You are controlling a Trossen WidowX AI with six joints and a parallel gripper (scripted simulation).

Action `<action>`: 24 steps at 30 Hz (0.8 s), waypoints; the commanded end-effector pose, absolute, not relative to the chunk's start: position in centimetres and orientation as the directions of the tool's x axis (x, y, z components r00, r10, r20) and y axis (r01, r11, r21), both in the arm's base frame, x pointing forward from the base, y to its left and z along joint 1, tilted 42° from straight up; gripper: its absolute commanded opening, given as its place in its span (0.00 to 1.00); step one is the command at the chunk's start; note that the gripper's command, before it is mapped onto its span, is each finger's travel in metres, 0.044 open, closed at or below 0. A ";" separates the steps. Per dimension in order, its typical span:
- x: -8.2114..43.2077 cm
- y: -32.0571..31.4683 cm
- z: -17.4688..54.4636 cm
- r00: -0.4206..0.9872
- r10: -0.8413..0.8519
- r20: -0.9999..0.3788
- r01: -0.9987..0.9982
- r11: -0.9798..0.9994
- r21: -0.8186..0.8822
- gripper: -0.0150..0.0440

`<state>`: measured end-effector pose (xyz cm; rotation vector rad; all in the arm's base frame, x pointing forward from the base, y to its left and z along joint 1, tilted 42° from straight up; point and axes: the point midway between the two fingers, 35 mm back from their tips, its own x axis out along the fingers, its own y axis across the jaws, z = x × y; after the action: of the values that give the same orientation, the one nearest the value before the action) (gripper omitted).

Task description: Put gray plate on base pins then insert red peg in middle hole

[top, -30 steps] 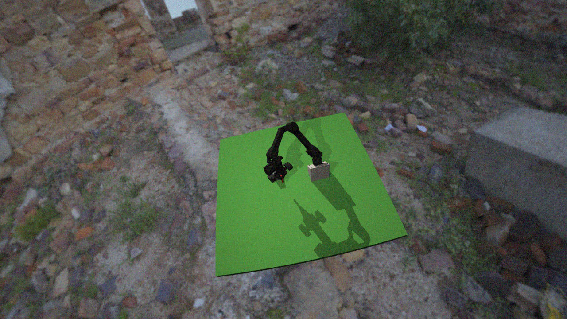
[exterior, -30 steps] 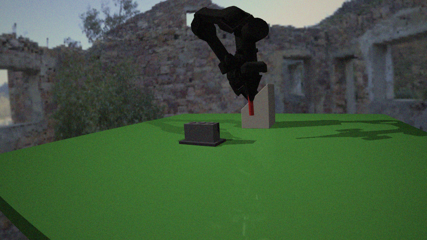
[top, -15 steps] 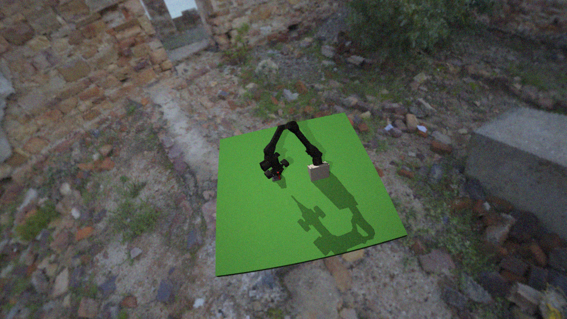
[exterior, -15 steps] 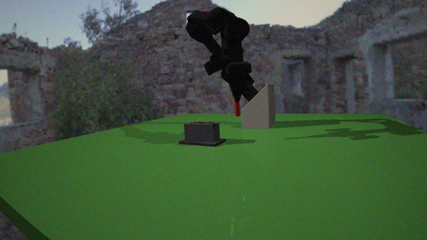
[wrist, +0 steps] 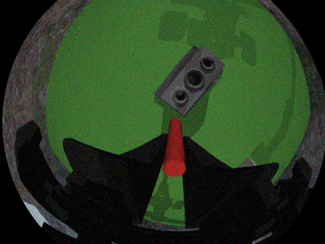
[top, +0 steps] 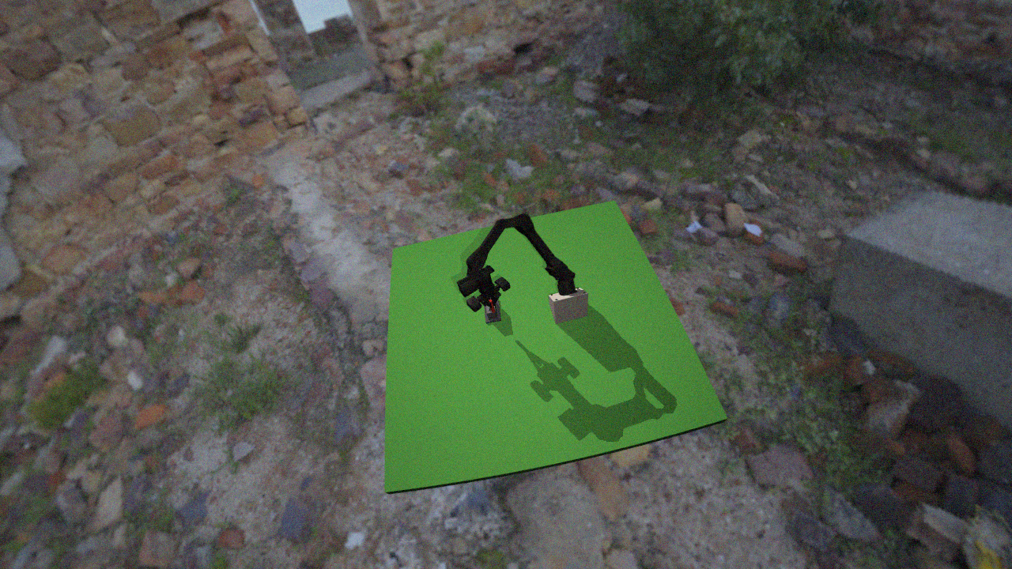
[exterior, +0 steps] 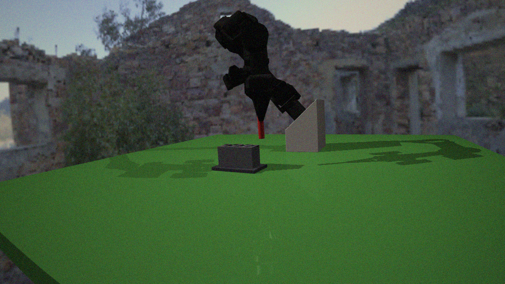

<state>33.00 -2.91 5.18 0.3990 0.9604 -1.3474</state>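
Note:
My gripper (top: 489,302) (exterior: 260,121) (wrist: 175,139) is shut on the red peg (exterior: 261,131) (wrist: 175,150), which points down. In the exterior view the peg's lower end is above the height of the gray plate's top and a little to its right. The gray plate (exterior: 238,156) (wrist: 179,83) looks like a thick block with three ringed holes in a row, the middle one largest. It sits level over the wider, thin foot of the base (exterior: 231,170). The pins cannot be made out. In the wrist view the plate lies beyond the peg's tip, turned diagonally.
A beige block with a sloped top (top: 569,307) (exterior: 303,135) stands at the arm's foot, farther back in the exterior view. A small corner of it shows at the lower right of the wrist view. The green table top (top: 438,424) (exterior: 247,219) carries the arm's shadows.

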 end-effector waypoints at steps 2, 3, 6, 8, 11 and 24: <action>33.4 -4.1 6.2 -0.066 -0.642 -0.764 0.935 0.227 -0.272 0.25; 33.4 -4.4 6.4 -0.066 -0.643 -0.763 0.935 0.227 -0.272 0.25; 33.5 -5.1 7.0 -0.066 -0.646 -0.760 0.935 0.226 -0.274 0.25; 33.5 -5.6 7.4 -0.067 -0.648 -0.758 0.935 0.226 -0.275 0.25; 33.6 -6.3 8.0 -0.067 -0.652 -0.755 0.934 0.224 -0.277 0.25; 33.4 -7.5 9.0 -0.069 -0.658 -0.750 0.934 0.222 -0.281 0.25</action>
<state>33.38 -7.42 8.91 0.3815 0.9417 -1.3595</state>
